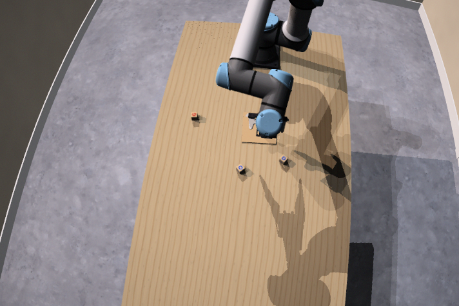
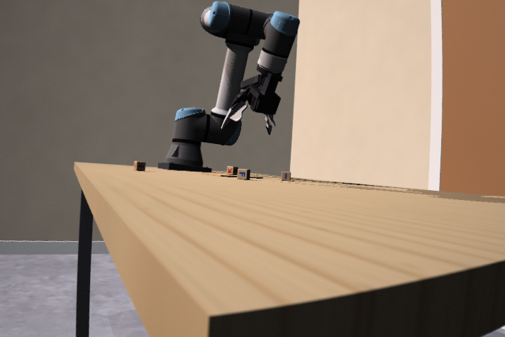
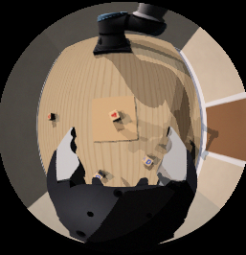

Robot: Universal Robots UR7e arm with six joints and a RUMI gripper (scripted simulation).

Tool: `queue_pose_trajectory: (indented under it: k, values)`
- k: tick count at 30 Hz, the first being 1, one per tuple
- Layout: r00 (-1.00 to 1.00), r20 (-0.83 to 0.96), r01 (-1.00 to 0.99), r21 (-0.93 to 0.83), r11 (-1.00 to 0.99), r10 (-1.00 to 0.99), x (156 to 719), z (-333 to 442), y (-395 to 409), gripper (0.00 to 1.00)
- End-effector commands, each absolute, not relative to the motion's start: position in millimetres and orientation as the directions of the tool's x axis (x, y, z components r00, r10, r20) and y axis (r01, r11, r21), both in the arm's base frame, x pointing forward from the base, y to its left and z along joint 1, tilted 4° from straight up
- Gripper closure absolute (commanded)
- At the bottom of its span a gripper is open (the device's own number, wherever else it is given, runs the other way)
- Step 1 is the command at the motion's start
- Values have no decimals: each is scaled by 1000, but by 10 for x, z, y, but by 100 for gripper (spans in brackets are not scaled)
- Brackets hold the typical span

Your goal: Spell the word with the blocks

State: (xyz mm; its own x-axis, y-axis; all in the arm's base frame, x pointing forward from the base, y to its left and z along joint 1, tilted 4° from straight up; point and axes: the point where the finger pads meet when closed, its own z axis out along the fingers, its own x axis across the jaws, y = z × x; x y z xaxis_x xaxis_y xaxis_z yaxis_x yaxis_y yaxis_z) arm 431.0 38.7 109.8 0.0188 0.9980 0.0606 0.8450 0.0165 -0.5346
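Note:
The tan mat (image 1: 249,138) (image 3: 102,134) lies in front of the robot's base. A block with a red mark on top (image 3: 115,115) sits on it, near the middle; its side shows a red K in the exterior view (image 2: 230,169). The G block (image 1: 194,114) (image 3: 52,116) (image 2: 140,166), red-lettered, is off the mat, far left in the top view. The blue O block (image 1: 240,168) (image 3: 99,176) (image 2: 243,174) and blue D block (image 1: 283,159) (image 3: 147,161) (image 2: 285,175) stand turned, beyond the mat's edge away from the base. My gripper (image 2: 245,130) (image 3: 121,127) is open and empty, high above the table.
The wooden table (image 1: 207,221) carries the robot's base (image 1: 267,58) (image 3: 112,45) at its far end. The arm hides part of the mat in the top view. Arm shadows fall across the table's right side, near the D block.

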Motion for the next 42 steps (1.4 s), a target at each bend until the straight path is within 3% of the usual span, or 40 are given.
queue_pose_trajectory:
  k: [1,42]
  values:
    - [13,62,855,-518,21,998,4046,1098,210,0]
    - [12,62,855,-519,22,998,3975,1089,187,0]
